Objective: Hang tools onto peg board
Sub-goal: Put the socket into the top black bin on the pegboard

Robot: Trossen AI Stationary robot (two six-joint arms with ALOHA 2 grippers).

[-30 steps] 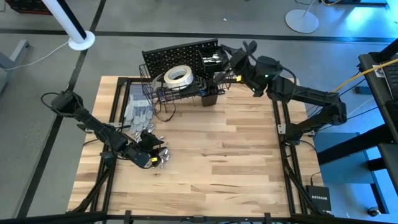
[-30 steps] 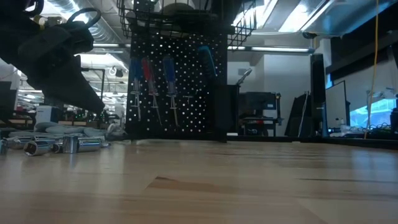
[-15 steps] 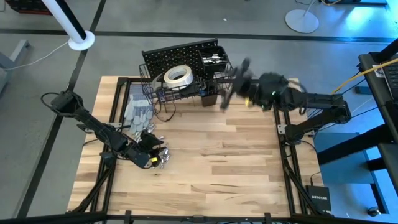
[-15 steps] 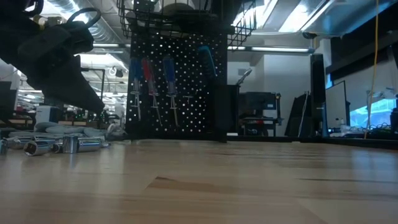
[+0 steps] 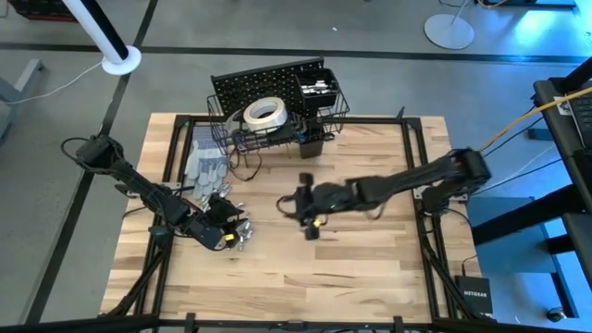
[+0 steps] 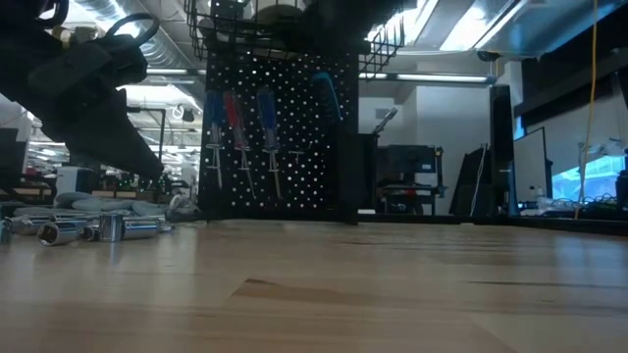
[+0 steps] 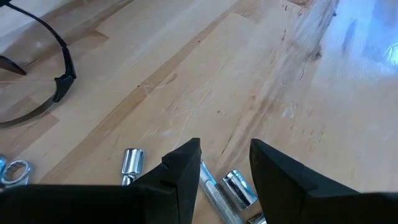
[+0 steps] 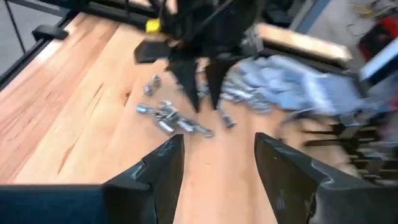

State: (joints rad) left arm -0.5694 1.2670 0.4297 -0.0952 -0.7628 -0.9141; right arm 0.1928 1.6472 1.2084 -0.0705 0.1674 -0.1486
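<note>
The peg board [image 5: 268, 81] stands upright at the table's far edge; screwdrivers [image 6: 240, 123] hang on its face. A white tape roll [image 5: 264, 113] lies in its wire basket. A pile of small silver tools [image 5: 239, 231] lies on the wood near the left side. My left gripper [image 7: 224, 163] hangs open just over that pile, and a silver socket [image 7: 238, 186] shows between its fingers, untouched as far as I can see. My right gripper [image 8: 217, 155] is open and empty above the table's middle [image 5: 298, 205], pointing toward the pile [image 8: 174, 118] and the left gripper [image 8: 199, 74].
Grey gloves [image 5: 203, 166] lie beside the pile, toward the peg board. Black safety glasses [image 7: 37, 74] rest on the wood near the left gripper. A black cup [image 5: 311, 143] sits at the basket's right end. Bare wood stretches along the near and right parts of the table [image 5: 370, 268].
My right gripper has swung away from the peg board's basket, down and toward the table's near left, out to the table's middle, tipping from steeply downward to a slant. The left arm and the tools have stayed put.
</note>
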